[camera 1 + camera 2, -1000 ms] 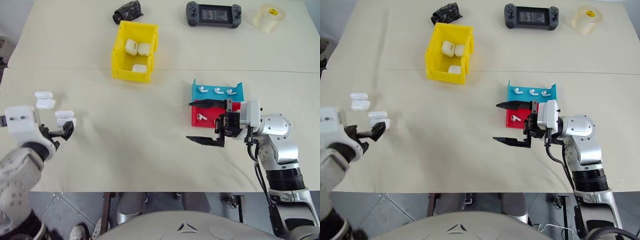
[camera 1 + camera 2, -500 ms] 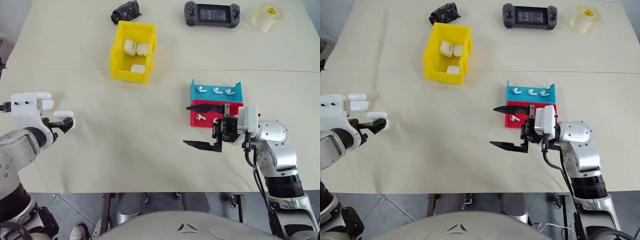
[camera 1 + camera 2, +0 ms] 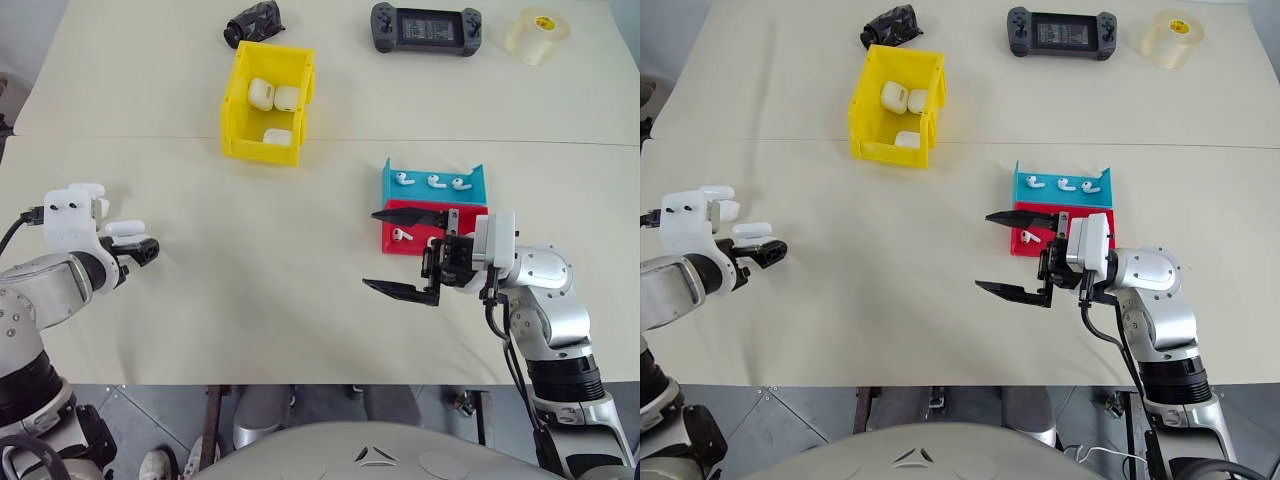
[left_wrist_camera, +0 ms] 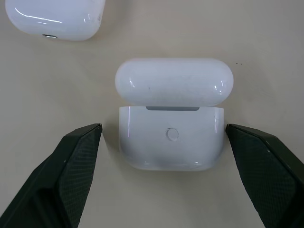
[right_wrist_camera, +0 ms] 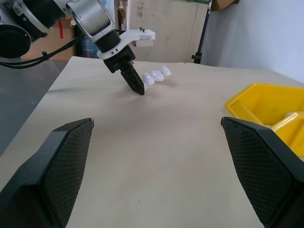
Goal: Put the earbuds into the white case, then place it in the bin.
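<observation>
A white case [image 4: 171,142] lies on the table at the left with its lid [image 4: 174,81] flipped open; I see its hinge side, so its inside is hidden. My left gripper [image 4: 162,127] is open, one finger on each side of the case without touching it; it also appears at the table's left [image 3: 138,248]. Three earbuds [image 3: 436,181] lie in the blue tray [image 3: 479,178] and at least two in the red tray [image 3: 387,243]. At the front of the red tray my right gripper [image 3: 370,250] hangs open and empty. The yellow bin [image 3: 236,100] stands at the back and holds three white cases.
A second white case [image 4: 54,19] lies just beyond the open one. Along the far edge are a black game controller [image 3: 427,27], a roll of clear tape [image 3: 537,35] and a black crumpled object [image 3: 255,22].
My left hand has edged forward towards the open case and its wrist has turned. The right gripper has moved slightly towards me and to the left.
</observation>
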You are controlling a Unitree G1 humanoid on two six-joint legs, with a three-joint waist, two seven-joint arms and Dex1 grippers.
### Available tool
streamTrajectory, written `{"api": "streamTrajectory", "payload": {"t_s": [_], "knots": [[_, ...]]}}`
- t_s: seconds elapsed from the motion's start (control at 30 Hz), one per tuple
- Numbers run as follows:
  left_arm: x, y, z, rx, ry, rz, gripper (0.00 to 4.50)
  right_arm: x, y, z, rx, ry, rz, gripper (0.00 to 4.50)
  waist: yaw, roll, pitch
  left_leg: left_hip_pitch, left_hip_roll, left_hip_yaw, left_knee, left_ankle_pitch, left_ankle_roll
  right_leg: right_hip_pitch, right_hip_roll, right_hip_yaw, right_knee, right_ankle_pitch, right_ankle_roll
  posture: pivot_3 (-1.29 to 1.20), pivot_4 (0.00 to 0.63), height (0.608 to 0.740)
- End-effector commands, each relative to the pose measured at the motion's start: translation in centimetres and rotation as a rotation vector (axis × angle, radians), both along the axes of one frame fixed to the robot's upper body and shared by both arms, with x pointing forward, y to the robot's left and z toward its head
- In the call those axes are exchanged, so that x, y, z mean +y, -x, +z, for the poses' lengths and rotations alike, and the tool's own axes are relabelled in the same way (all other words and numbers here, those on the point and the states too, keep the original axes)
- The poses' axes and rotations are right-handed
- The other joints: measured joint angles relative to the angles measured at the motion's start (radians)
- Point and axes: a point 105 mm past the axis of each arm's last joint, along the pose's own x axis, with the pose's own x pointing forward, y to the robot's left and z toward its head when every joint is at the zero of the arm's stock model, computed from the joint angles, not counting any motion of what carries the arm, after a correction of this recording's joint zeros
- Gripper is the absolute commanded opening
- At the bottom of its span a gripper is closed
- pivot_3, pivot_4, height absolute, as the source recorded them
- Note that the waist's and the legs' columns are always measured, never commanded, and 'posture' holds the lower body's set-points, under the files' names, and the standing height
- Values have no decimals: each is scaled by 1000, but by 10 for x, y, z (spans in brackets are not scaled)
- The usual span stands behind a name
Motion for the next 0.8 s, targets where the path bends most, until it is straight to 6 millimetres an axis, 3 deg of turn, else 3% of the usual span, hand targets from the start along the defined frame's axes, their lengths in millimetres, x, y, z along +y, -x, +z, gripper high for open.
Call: {"api": "streamTrajectory", "payload": {"t_s": [0.03, 0.13, 0.27, 0.4, 0.57, 0.63, 0.7, 0.8], "knots": [[4, 2, -1, 1, -2, 32, 4457, 5, 0, 8, -45, -21, 11, 4500, 0, 0, 0, 0, 0, 0, 0, 0, 0, 0, 0, 0, 0, 0, 0, 0, 150, 740], [6, 4, -3, 3, -5, 52, 3905, 6, 0, 8, -47, -25, 12, 4500, 0, 0, 0, 0, 0, 0, 0, 0, 0, 0, 0, 0, 0, 0, 0, 0, 150, 740], [7, 5, -3, -4, -2, 63, 2803, 6, -1, 7, -47, -27, 13, 4500, -2, 0, 0, 0, 0, 0, 0, 0, 0, 0, 0, 0, 0, 0, 0, 0, 150, 740], [4, 4, 1, -64, 11, 59, 2789, 6, -2, 7, -48, -26, 13, 4500, -2, 0, 0, 0, 0, 0, 0, 1, -1, 0, 1, 0, 0, 0, 0, 0, 150, 740], [-14, -5, 30, -366, 13, -126, 2789, 4, -3, 8, -48, -20, 6, 4500, -2, 0, 0, 0, 0, 0, -1, 1, -1, -1, 0, 0, -1, 0, 0, 0, 150, 740], [-27, -2, 48, -520, -43, -296, 2789, 1, -4, 8, -48, -11, -8, 4500, -2, 0, 0, -1, 0, 0, -1, 0, -1, 0, 0, 0, -2, 0, -1, 0, 150, 740], [-51, 7, 63, -675, -23, -526, 2789, -7, -5, 10, -48, 5, -35, 4500, -2, 1, 0, -1, 0, 0, -1, 0, -1, 0, 0, -1, -3, -1, -1, 0, 150, 740], [-82, 18, 70, -806, 33, -795, 2789, -22, -6, 11, -50, 38, -84, 4500, 5, 2, 1, -1, 0, 0, -1, 0, -1, 1, -2, -2, -4, -1, -2, 0, 150, 740]]}}
